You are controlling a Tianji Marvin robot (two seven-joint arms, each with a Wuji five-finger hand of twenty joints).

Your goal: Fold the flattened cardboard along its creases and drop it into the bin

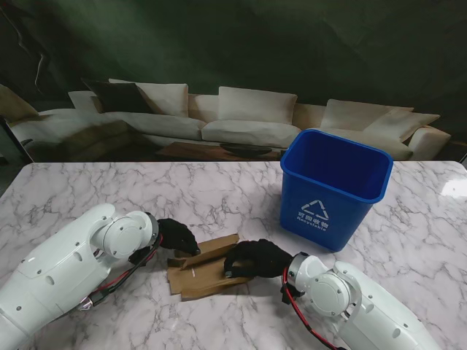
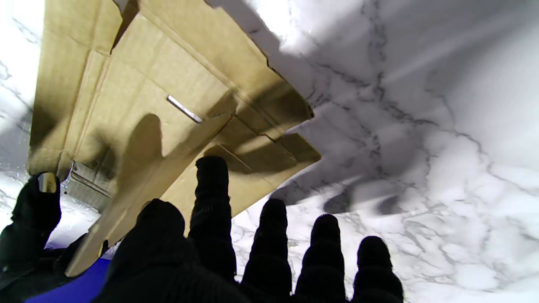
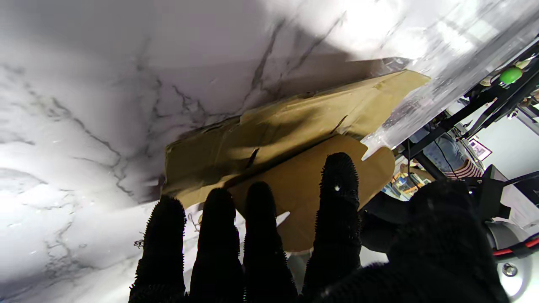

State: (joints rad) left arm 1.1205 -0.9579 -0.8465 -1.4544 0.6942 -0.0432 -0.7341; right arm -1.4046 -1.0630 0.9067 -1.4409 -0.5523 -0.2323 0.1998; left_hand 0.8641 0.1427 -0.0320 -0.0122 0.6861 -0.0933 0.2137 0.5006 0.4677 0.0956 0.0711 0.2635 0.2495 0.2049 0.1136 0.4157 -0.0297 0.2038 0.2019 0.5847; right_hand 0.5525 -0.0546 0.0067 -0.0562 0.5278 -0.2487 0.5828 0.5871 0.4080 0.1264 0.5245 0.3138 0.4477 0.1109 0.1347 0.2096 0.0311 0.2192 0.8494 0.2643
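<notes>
Cardboard point(image 1: 204, 264), brown and partly folded, lies low in the frame's centre on the marble counter point(image 1: 87, 189), pinned between the open left hand point(image 1: 177, 236) and the right hand point(image 1: 257, 258) to work its creases beside the blue plastic bin point(image 1: 332, 191).

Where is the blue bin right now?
In the stand view, the blue bin stands upright on the marble table, on my right and farther from me than the cardboard and right hand.

Cardboard point(image 1: 206, 265) on table point(image 1: 87, 189), bin point(image 1: 332, 186) farther, to its right.
</notes>
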